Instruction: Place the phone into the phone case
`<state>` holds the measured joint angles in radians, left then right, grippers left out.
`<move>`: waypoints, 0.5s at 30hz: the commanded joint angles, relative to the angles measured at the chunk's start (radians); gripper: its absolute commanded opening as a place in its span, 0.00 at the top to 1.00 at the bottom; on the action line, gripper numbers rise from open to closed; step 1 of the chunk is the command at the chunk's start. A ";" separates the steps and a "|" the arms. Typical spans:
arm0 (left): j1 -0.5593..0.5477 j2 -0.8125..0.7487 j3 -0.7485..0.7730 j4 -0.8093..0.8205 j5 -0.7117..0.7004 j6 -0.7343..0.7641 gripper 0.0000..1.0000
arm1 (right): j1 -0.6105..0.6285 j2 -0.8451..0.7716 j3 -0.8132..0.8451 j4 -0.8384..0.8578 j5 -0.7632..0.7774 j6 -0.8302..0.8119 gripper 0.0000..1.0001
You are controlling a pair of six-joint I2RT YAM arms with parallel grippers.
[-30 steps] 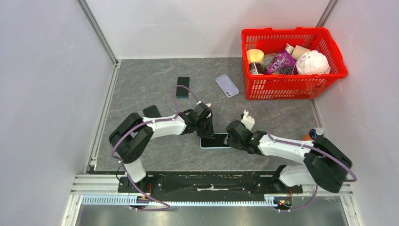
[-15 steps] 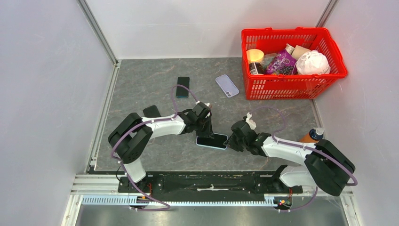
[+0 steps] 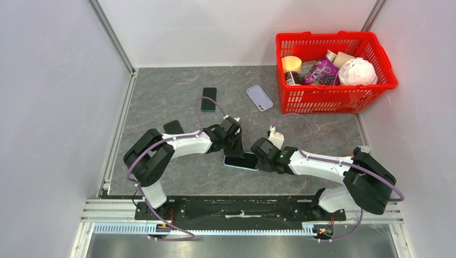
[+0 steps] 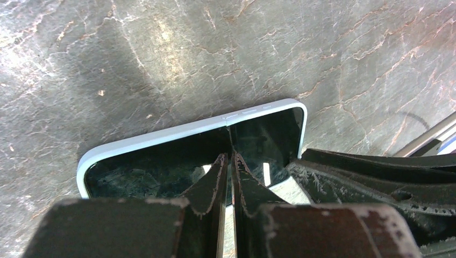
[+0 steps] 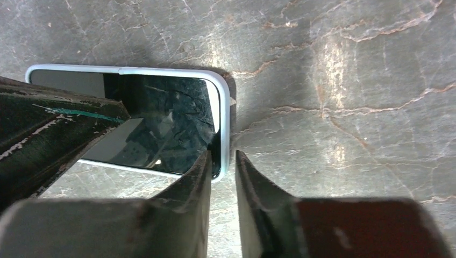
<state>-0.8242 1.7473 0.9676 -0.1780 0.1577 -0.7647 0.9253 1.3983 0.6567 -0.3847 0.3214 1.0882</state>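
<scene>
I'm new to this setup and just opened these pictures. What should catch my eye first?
The left tool and right tool meet on a pale-rimmed phone lying near the front middle of the table, the left with its tips on the screen, the right at an edge. A full red basket sits in the far right corner.

No readable text, brand, number or sign in any view. Purple packet (image 3: 321,70) in basket (image 3: 334,101): print too small to read. Jar (image 3: 292,71) label: illegible. Phone (image 3: 241,160) screen: dark, only reflections, no characters in either wrist view.
</scene>
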 commanded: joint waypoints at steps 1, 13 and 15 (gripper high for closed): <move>0.000 0.032 -0.019 -0.104 -0.066 0.051 0.87 | 0.031 0.021 -0.094 -0.179 -0.150 -0.021 0.63; 0.000 0.043 -0.012 -0.096 -0.060 0.044 0.87 | -0.018 0.001 -0.278 0.054 -0.246 0.113 0.65; 0.000 0.045 -0.012 -0.097 -0.060 0.045 0.87 | -0.033 0.026 -0.300 0.108 -0.258 0.124 0.69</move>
<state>-0.8242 1.7477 0.9684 -0.1787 0.1581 -0.7647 0.9028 1.3022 0.4866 -0.1928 0.1684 1.1797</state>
